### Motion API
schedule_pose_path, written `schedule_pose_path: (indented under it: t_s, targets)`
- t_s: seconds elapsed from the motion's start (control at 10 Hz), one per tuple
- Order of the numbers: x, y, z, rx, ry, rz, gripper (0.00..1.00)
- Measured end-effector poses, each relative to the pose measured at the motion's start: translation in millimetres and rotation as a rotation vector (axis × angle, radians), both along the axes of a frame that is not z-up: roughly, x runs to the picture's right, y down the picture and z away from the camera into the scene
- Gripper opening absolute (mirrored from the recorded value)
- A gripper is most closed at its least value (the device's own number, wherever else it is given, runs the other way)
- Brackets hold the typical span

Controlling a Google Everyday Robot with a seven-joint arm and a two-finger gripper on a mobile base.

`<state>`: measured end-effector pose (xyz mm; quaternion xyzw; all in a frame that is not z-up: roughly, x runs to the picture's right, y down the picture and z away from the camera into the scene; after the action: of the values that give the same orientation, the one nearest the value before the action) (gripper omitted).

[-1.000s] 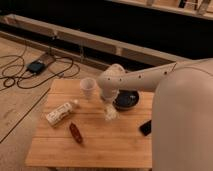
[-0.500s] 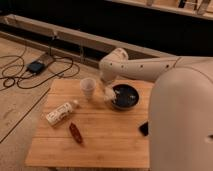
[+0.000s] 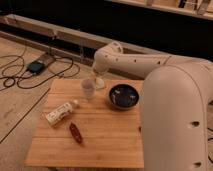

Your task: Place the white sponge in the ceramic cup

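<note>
- Since the camera looks down from the robot's side, the nearest thing is the thick white arm, on the near side of the ceramic cup and to its right.
- Nearer than the cup and a little to its left, a small red-brown object lies on the wooden table.
- Between this object and the cup, but more to the left, a white labelled bottle lies on its side.
- To the right of the cup stands the dark bowl, close to it but not touching it.
- The cup stands upright. Its inside is not visible, so I cannot say that anything is in it.
- The gripper is just behind the cup and slightly to its right, about level with the rim. Whether it is spread or closed on something, I cannot tell.
- The white sponge is not seen lying anywhere around the cup. A pale shape at the gripper may be the sponge, but this is uncertain.
- My judgement: the carrying seems nearly done. What is left is to bring the sponge over the cup's mouth and release it.
- Far behind the cup, to the left, cables lie on the floor.
</note>
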<state>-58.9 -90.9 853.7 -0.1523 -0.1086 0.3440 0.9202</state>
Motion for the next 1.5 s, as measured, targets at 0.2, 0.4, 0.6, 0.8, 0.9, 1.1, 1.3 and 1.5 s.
schedule_pose_path:
  t_s: [0.2, 0.4, 0.6, 0.8, 0.9, 1.1, 1.3, 1.5]
  targets:
    - [-11.7, -12.1, -2.9, 0.026, -0.034, -0.013, 0.00]
    - [-29.5, -24.6, -6.4, 0.058, -0.076, -0.027, 0.00]
    - [-40.0, -28.3, -5.4, 0.072, -0.103, -0.028, 0.00]
    - [-51.2, -28.5, -2.6, 0.082, -0.137, -0.025, 0.02]
    - [-53.4, -27.1, 0.2, 0.085, -0.148, -0.021, 0.10]
    - [-56.7, -22.8, 6.4, 0.085, -0.169, -0.009, 0.32]
    - [-58.8, -19.5, 10.4, 0.083, -0.183, 0.004, 0.51]
    - [-60.8, -16.6, 13.5, 0.081, -0.198, 0.020, 0.65]
